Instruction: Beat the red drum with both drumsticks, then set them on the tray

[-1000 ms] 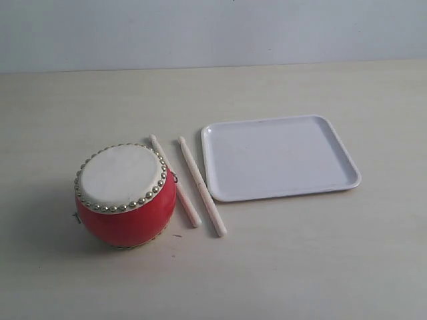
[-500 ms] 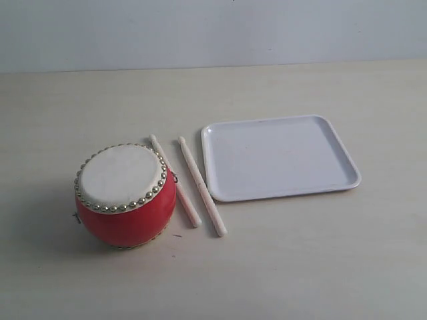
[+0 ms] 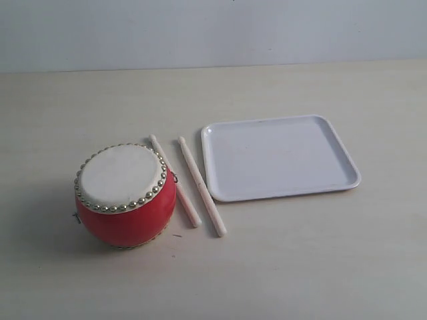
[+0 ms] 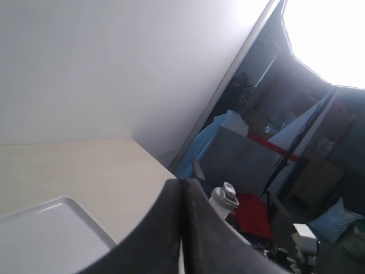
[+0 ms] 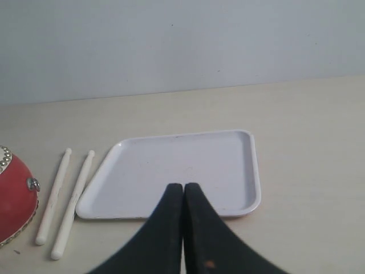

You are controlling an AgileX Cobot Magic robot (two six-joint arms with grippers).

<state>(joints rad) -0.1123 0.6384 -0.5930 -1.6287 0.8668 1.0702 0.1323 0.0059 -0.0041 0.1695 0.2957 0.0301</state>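
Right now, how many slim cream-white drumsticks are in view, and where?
2. Both lie side by side on the table, between the glossy red drum and the flat white plastic tray: one drumstick close beside the drum, the other drumstick nearer the tray. None appears hidden.

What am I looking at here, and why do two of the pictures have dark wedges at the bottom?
This is a robot with two arms. One picture comes from a camera off the arms that looks over a table. On it are a red drum, a white tray, and two pale drumsticks lying between them. The other two pictures come from cameras on the robot's wrists. The dark wedges are its left gripper and right gripper, each with its fingers pressed together and holding nothing. Neither arm shows in the overview picture.
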